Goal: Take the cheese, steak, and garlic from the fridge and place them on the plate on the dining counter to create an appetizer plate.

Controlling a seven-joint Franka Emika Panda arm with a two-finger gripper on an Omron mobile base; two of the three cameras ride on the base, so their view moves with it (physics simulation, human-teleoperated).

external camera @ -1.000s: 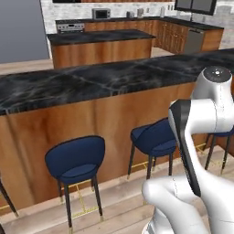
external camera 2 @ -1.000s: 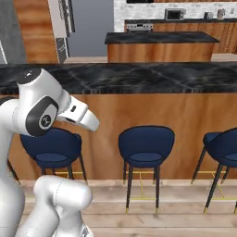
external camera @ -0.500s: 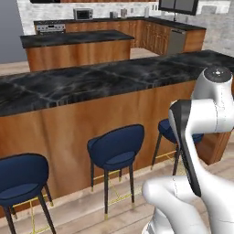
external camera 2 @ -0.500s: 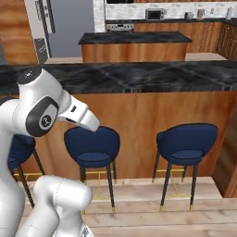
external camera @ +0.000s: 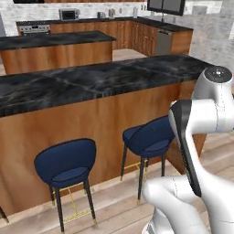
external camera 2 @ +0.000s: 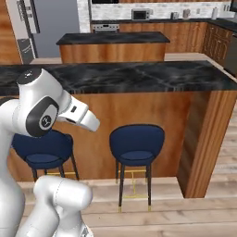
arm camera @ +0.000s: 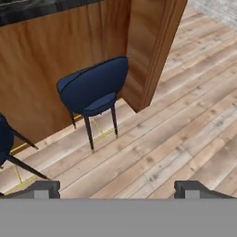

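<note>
Black marble with pale veins: the dining counter (external camera: 91, 84) runs across both base views over a brown wood-panel front; its top reads bare where visible. Right end stops at a wood end panel (external camera 2: 210, 139), also seen in the hand view (arm camera: 152, 51).

Counts:
- Navy stools: two in the left base view (external camera: 67, 165) (external camera: 148, 137), two in the right base view, one (external camera 2: 136, 143) in the open and one (external camera 2: 42, 150) partly behind the arm. Hand view has one whole stool (arm camera: 95, 88) plus a sliver of a second at the left edge.
- One shorter dark-topped island (external camera 2: 113, 38) behind the counter.
- One microwave (external camera 2: 140, 14) on the far wall run, small and blurry.
- One grey fridge (external camera 2: 55, 25) at the back left in the right base view, cut off by the top edge; door bins (external camera 2: 25, 23) just readable, contents not.

Gripper (arm camera: 119, 187): fingers spread wide, nothing between them, aimed down at the plank floor (arm camera: 176, 139) near the counter's end. Only the two dark fingertips (arm camera: 44, 187) show.

Hidden: the arm (external camera: 201, 137) blocks the lower right of the left base view, and the counter's left end runs out of frame.
</note>
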